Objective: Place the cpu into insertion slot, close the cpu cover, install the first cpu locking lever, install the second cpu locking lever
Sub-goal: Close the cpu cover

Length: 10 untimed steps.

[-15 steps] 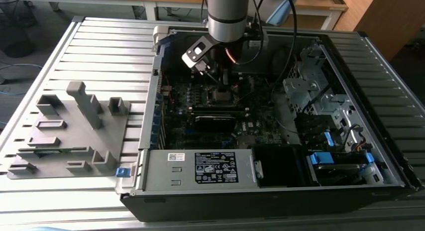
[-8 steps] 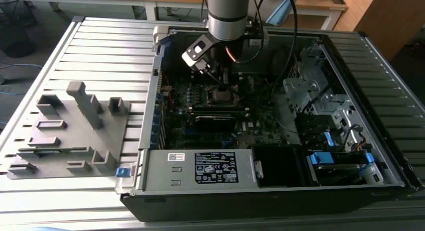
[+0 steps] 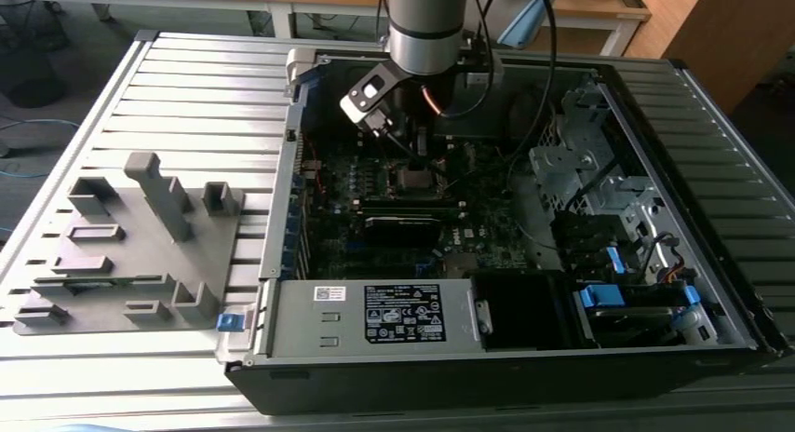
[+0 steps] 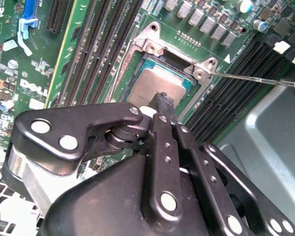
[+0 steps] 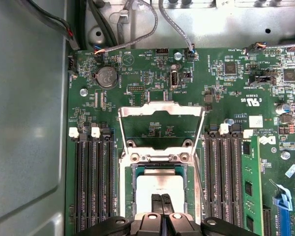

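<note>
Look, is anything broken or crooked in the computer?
Nothing looks broken or crooked. The cpu lies flat and square under the gripper, and the cpu cover is just flipped open beside it, not bent.

the cpu (image 5: 160,183) has a dull silver-grey metal top. the cpu cover (image 5: 161,109) is bright bare metal. the gripper (image 5: 162,197) is matt black with shiny rivets. the motherboard (image 5: 137,73) is glossy green.

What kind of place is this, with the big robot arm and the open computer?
Probably a robotics lab or workshop. An open computer case lies on a slatted metal table, a robot arm reaches down to its motherboard, and wooden desks stand behind.
</note>
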Available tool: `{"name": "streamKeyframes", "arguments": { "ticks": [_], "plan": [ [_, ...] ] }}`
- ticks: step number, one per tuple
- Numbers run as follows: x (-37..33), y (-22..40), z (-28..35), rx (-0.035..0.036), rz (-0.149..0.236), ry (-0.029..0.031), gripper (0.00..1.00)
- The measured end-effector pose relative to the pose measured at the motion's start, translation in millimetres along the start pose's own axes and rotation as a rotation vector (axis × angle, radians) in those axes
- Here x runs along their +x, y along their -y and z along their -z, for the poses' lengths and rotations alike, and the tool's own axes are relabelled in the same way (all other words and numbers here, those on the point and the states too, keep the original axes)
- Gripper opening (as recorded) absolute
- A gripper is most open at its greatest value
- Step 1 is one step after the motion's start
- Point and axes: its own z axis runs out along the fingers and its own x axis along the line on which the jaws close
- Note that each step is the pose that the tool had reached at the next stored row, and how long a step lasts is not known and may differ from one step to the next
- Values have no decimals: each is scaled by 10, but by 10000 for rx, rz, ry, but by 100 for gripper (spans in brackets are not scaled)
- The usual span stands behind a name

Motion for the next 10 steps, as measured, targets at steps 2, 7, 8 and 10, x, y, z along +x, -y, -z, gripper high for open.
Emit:
{"name": "streamKeyframes", "arguments": {
  "ticks": [2,7,8,10],
  "plan": [
    [0,-1,6,0,0,0,11],
    [1,-4,58,-1,1,-1,11],
    [1,-7,89,-1,0,0,11],
    [1,-7,89,-1,0,0,11]
  ]
}}
